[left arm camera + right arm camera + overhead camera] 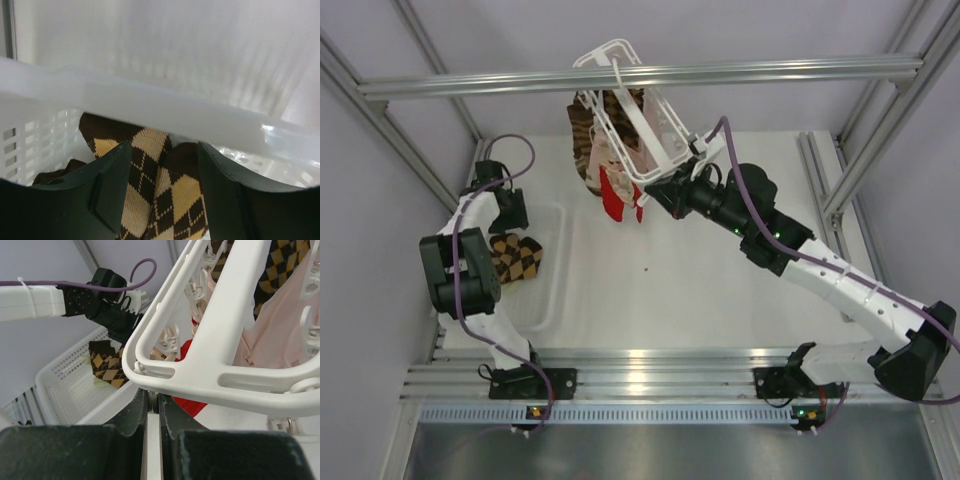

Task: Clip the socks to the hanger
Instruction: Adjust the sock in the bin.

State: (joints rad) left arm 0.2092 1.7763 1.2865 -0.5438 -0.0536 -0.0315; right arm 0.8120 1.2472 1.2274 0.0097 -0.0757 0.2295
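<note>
One check sock [517, 258] lies in the white basket [556, 215] at the left. My left gripper [510, 226] is down in the basket, and in the left wrist view it [164, 147] is open with the sock [160, 190] between its fingers. The white hanger [642, 135] hangs from the top bar, and another check sock [585, 130] is clipped to it. My right gripper [658, 190] is at the hanger's near corner. In the right wrist view it [154, 399] is shut on a small clip under the frame [215, 340].
A red sock [612, 195] and a pale pink sock [612, 152] hang from the hanger too. The aluminium bar [770, 72] crosses the back, with frame posts at both sides. The basket's rim [150, 105] stands just ahead of my left fingers.
</note>
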